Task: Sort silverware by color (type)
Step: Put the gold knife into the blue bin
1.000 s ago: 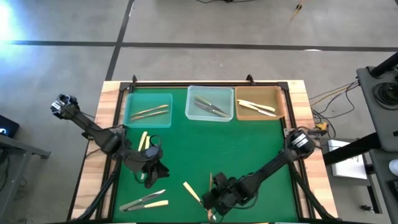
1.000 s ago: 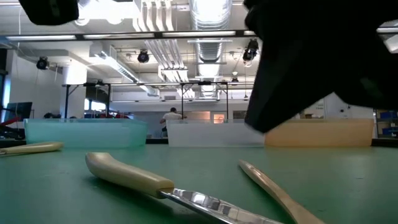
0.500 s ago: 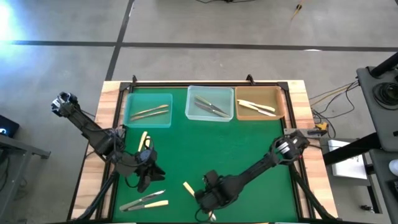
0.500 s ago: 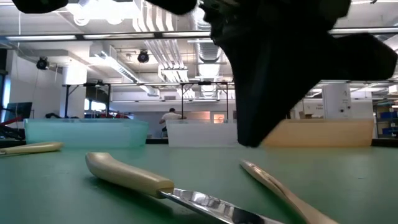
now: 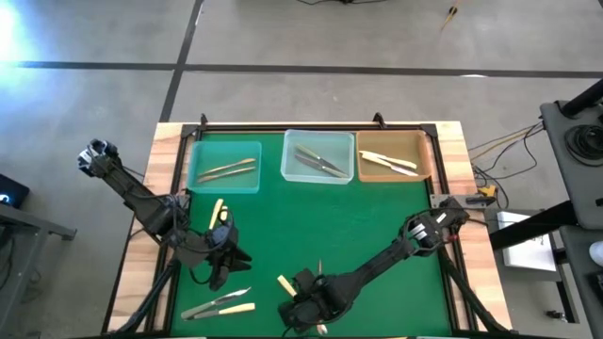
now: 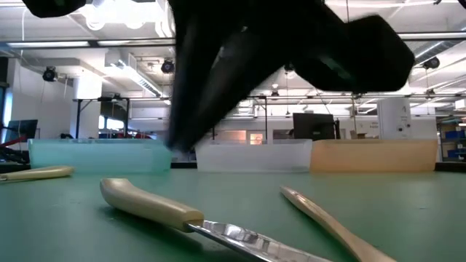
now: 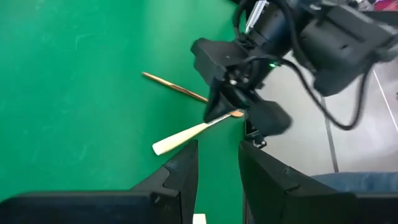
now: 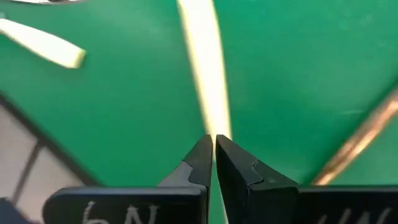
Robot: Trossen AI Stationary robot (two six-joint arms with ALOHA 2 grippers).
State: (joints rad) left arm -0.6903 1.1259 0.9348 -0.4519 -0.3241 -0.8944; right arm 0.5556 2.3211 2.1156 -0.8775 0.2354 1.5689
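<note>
- Your right gripper point(image 5: 300, 303) has slid further toward 9 o'clock along the near edge of the green mat point(image 5: 367, 226) since a second ago; it now hangs over the cream piece point(image 5: 288, 285) at about 6 o'clock on the mat.
- In the right wrist view its fingers point(image 8: 202, 163) are nearly pressed together, with only a sliver between the tips, and the cream piece point(image 8: 207, 74) runs on beyond them. You cannot tell from here whether they actually pinch it.
- A bronze piece point(image 8: 354, 143) lies just beside that cream one, and another cream handle point(image 8: 43, 42) lies further off.
- Your left gripper point(image 5: 224, 259) sits at roughly 8 o'clock on the mat, little changed over the last half second. Its fingers point(image 7: 180, 177) stand apart with nothing between them.
- Near the left gripper, a cream piece point(image 5: 218, 211) lies toward 12 o'clock, and a silver piece point(image 5: 215, 302) and a cream-handled one point(image 5: 236, 308) lie toward 6 o'clock.
- Across the 12 o'clock edge, the teal tray point(image 5: 200, 179) holds bronze pieces, the clear tray point(image 5: 292, 174) holds silver ones, and the tan tray point(image 5: 424, 165) holds cream ones; their contents look the same as before.
- In the low view, the dark arm point(image 6: 240, 65) has swept from the right side across to the left.
</note>
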